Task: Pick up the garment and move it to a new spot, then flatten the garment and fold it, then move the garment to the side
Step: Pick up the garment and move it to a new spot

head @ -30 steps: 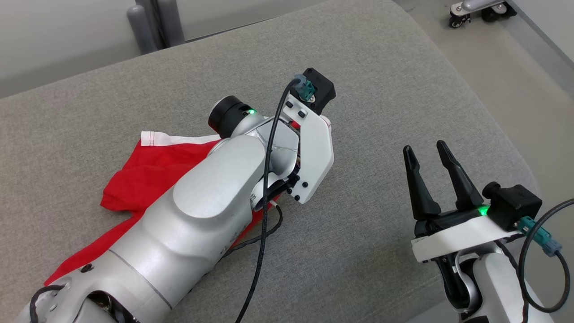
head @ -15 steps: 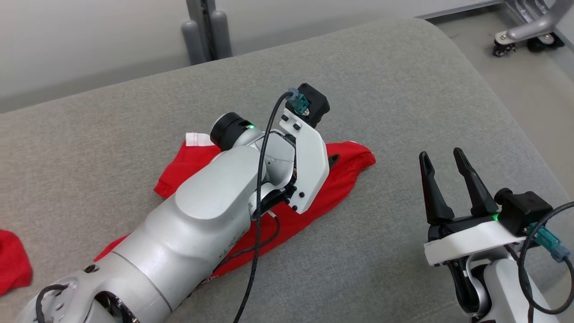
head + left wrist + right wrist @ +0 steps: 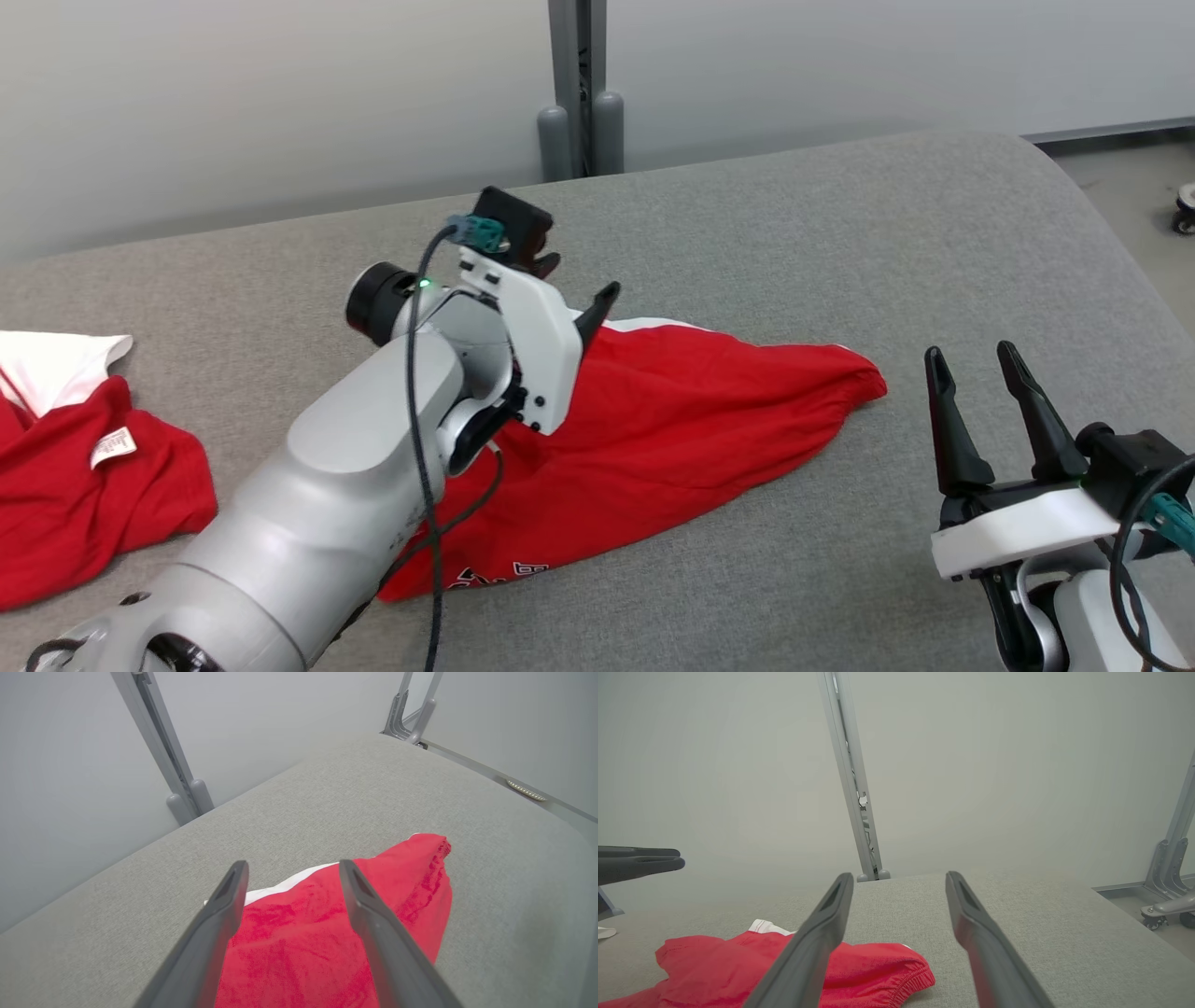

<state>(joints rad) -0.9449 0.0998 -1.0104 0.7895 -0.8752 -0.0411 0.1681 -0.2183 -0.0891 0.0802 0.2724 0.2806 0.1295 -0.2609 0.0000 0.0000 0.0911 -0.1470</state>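
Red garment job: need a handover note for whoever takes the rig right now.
Left gripper: open, empty, over the white-trimmed far edge of the red garment.
Right gripper: open, empty, apart from the garment, off to its right.
Garment: lying rumpled and unfolded on the grey padded surface, held by nothing. Another red cloth lies at the surface's left end.
Done: pick-and-move looks finished, since the garment is down and unheld.
Left: flatten it, fold it, move it to the side.
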